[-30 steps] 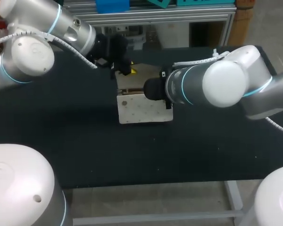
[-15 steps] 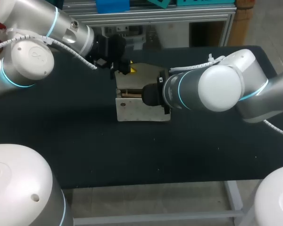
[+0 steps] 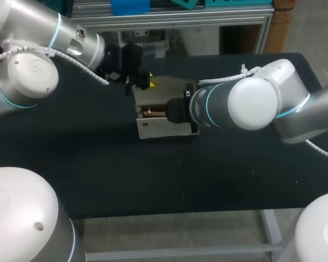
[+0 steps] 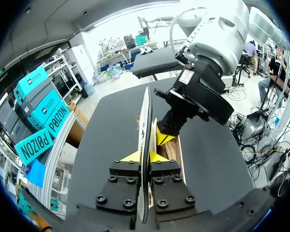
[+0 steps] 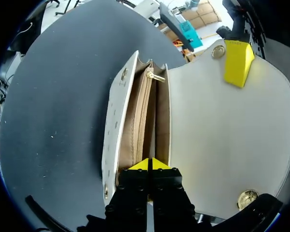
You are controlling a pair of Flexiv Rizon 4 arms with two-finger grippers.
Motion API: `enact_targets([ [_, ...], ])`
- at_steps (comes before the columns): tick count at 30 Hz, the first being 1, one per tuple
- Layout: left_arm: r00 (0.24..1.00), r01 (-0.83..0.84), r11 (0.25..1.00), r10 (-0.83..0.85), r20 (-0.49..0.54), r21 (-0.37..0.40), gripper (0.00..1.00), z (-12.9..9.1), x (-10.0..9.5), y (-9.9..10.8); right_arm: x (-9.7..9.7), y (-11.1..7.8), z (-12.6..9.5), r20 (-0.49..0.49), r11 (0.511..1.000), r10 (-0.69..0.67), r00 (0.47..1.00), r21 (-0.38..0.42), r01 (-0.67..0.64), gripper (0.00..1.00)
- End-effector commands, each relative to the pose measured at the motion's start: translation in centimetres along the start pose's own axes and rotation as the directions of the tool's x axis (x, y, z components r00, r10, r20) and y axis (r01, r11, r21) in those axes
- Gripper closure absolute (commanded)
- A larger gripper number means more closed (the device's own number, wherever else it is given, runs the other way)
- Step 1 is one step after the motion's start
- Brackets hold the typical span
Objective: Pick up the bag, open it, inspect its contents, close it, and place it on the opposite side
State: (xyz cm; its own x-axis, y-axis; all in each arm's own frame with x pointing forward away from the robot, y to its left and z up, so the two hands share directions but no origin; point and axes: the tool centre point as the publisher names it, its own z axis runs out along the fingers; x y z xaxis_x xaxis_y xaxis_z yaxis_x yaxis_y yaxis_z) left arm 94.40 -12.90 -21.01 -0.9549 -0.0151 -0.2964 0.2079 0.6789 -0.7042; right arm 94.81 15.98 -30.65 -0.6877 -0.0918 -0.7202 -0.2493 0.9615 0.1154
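A white bag with a tan inside stands open in the middle of the black table. Its wide white flap is held up and back. My left gripper is shut on the flap's far edge; in the left wrist view the flap runs edge-on between the yellow tips of that gripper. My right gripper is shut, its tips at the near end of the bag's mouth, over the tan lining. A zip with a gold pull runs along the inner pocket.
My right arm lies low across the table's right half, just right of the bag. My left arm comes in over the back left corner. Bare black table lies in front and to both sides.
The bag has tipped more upright, so less of its front face shows. My right gripper has gone a little left, lower into the bag's mouth. My left gripper keeps the flap.
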Motion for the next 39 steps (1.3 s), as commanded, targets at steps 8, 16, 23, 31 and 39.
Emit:
enact_targets([
  [8, 1.000, -0.014, 0.999, 0.015, -0.028, 0.035, 1.00, -0.4, 0.7, -0.3, -0.4, 0.1, 2.5, -0.043, 1.000, -0.002, 0.999, 0.000, 0.002, 1.00],
  [16, 0.999, -0.019, 0.999, 0.020, -0.027, 0.042, 1.00, -0.5, 0.6, -0.3, 0.5, 0.5, 3.3, -0.091, 1.000, -0.023, 0.996, -0.008, 0.022, 1.00],
  [23, 0.999, -0.030, 0.998, 0.032, -0.037, 0.055, 1.00, -0.4, 0.6, -0.2, 1.5, 0.5, 3.5, -0.128, 0.999, -0.035, 0.991, -0.007, 0.035, 0.36],
  [31, 0.998, -0.047, 0.997, 0.049, -0.038, 0.056, 1.00, -0.3, 0.8, -0.4, 1.8, 0.4, 3.9, -0.169, 0.999, -0.034, 0.985, 0.001, 0.035, 0.00],
  [39, 0.996, -0.071, 0.996, 0.073, -0.045, 0.053, 1.00, -0.3, 1.2, -0.5, 2.0, 0.3, 4.2, -0.182, 1.000, -0.027, 0.983, 0.001, 0.028, 0.00],
])
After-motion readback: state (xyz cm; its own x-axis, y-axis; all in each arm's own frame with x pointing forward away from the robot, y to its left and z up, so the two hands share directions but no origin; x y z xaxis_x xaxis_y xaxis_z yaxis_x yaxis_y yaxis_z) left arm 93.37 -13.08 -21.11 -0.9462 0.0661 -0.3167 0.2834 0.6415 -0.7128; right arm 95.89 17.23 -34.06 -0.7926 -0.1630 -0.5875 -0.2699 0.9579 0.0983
